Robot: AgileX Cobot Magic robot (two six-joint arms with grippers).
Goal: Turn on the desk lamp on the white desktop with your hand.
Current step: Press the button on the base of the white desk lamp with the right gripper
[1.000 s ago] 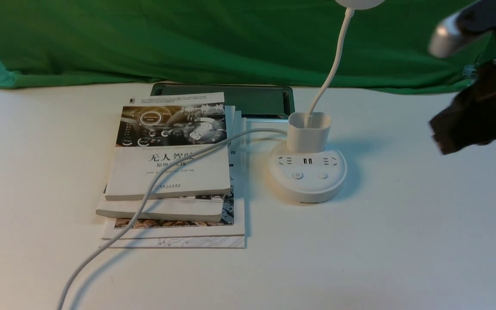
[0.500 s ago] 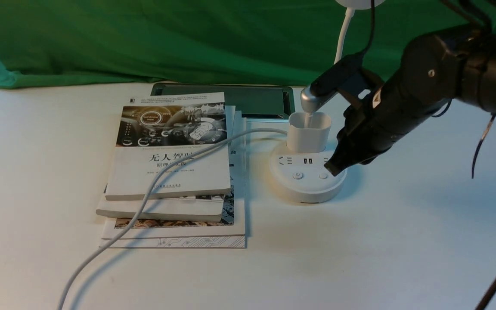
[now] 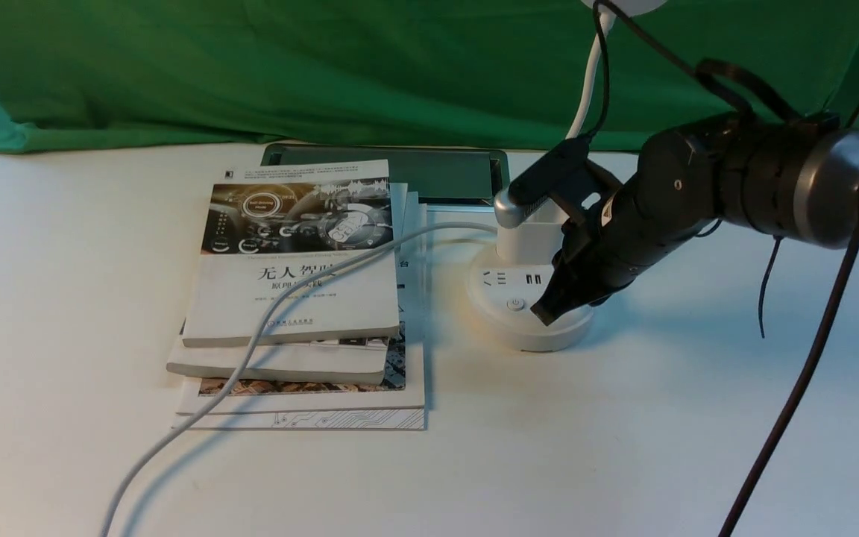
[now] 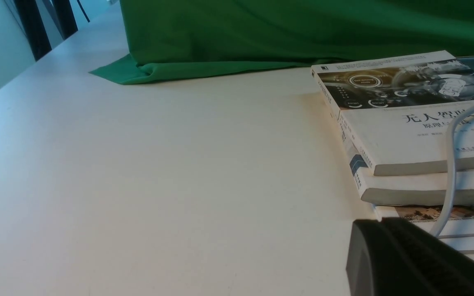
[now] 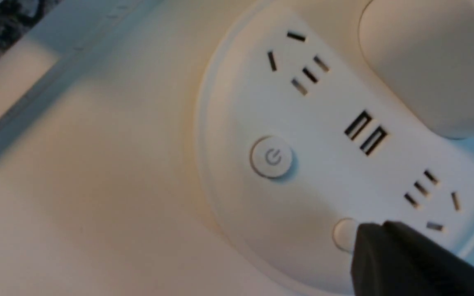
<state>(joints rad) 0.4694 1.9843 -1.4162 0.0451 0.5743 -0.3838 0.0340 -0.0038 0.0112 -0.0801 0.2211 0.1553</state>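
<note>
The desk lamp stands on the white desktop [image 3: 623, 432], its round base [image 3: 508, 328] beside the books. Its thin neck [image 3: 586, 82] rises to the head [image 3: 623, 4], cut off at the frame's top. My right gripper [image 3: 543, 316] is shut, its pointed tip down on the front of the base. In the right wrist view the gripper's tip [image 5: 379, 228] covers part of the plain round button [image 5: 342, 234]; the power-symbol button [image 5: 272, 157] lies uncovered beside it. My left gripper [image 4: 383, 222] is shut and empty, low over the desktop near the books.
A stack of books [image 3: 295, 298] lies left of the lamp, with the long white cable [image 3: 250, 350] draped over it to the front edge. A dark panel [image 3: 429, 175] sits behind them. Green cloth [image 3: 325, 67] hangs at the back.
My right arm has swung in from the right edge and come down onto the lamp base, the tip at its plain front button. The left arm has not moved.
</note>
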